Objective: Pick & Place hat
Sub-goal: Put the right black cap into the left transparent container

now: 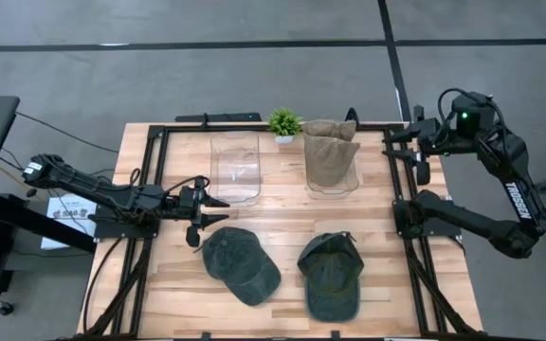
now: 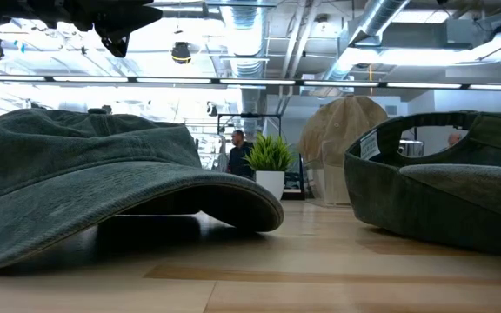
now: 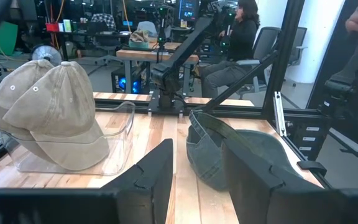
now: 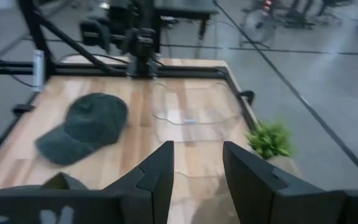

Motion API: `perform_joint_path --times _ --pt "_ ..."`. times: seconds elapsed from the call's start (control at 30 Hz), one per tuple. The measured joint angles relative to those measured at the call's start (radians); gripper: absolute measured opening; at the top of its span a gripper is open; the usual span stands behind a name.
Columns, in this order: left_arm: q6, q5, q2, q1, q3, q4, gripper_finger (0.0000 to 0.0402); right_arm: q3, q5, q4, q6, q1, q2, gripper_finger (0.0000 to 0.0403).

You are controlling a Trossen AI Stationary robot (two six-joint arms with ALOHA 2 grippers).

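Two matte black jointed arms — the right arm [image 1: 500, 204] lettered in white along one link, a green light glowing at its wrist — trail thin black cables.

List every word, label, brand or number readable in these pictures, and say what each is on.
"TROSSEN": white lettering along the right arm, high view.
Paper sheet beside the table under the left arm: printed, too small to read.
White tag inside the upturned dark green hat, low view: print too small to read.
Nothing else legible.

Two dark green hats [image 1: 241, 266] [image 1: 331, 275] lie on the pale striped wood table [image 1: 282, 213]. Tan hats [image 1: 331, 152] fill one clear bin [image 1: 333, 183]. The small plant [image 1: 284, 121] is bright green.
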Motion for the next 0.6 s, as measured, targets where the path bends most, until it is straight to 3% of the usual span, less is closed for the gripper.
perform_joint_path --times 0.37,0.6 --pt "0.000 0.000 0.000 0.000 0.000 0.000 0.0133 -0.001 -0.167 -0.064 -0.002 0.001 0.026 0.0128" --pt "0.000 0.000 0.000 0.000 0.000 0.000 0.0133 -0.029 -0.169 -0.071 -0.009 0.106 0.049 0.0128"
